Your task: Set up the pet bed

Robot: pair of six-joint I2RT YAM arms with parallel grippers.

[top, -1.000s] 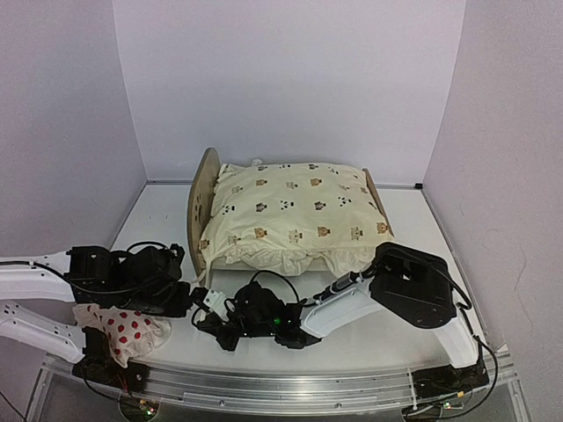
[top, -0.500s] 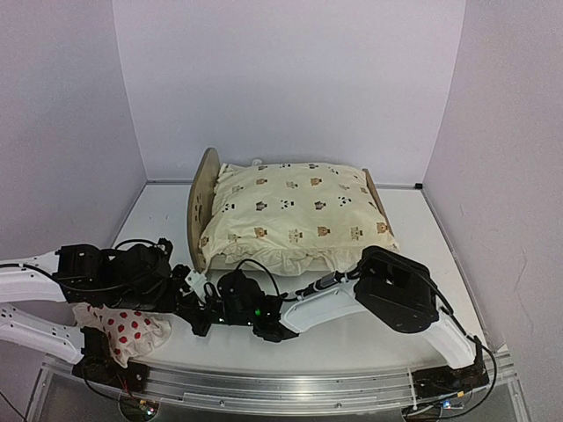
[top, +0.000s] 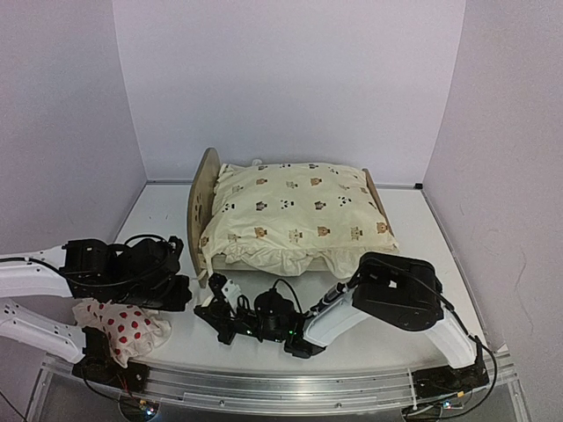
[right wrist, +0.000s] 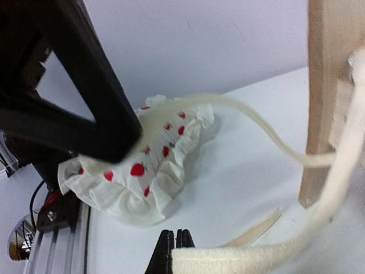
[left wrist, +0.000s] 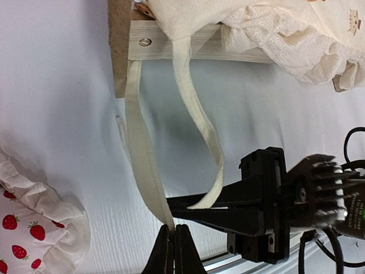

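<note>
- Pet bed (top: 204, 198) sits on the white table (top: 440, 230), centre and toward the back wall. I see its rounded headboard on the left side and the flat footboard on the right.
- Cream animal-print cushion (top: 299, 211) lies on top of the bed and covers the base; its frilled edge hangs over the near side rail.
- Two cream ties hang off the cushion at the near headboard corner, by the screw in the rail.
- Left gripper (left wrist: 173, 234): low over the table, in front of that corner. My left wrist view shows the fingers pressed together, pinching the end of one tie strap (left wrist: 138, 137), which runs nearly straight from the corner to the tips.
- Right gripper (right wrist: 175, 240): reaches across from the right, just beside the left one, lying roughly crosswise to it. Its fingers are clamped on the second tie strap (left wrist: 198, 117), which curves down from the cushion and ends at those fingers.
- The two straps are apart along their length; I can't tell whether they cross near the fingertips.
- Small white pillow (top: 127, 332) with red spots lies on the table at near left, under the left arm, well apart from the bed.
</note>
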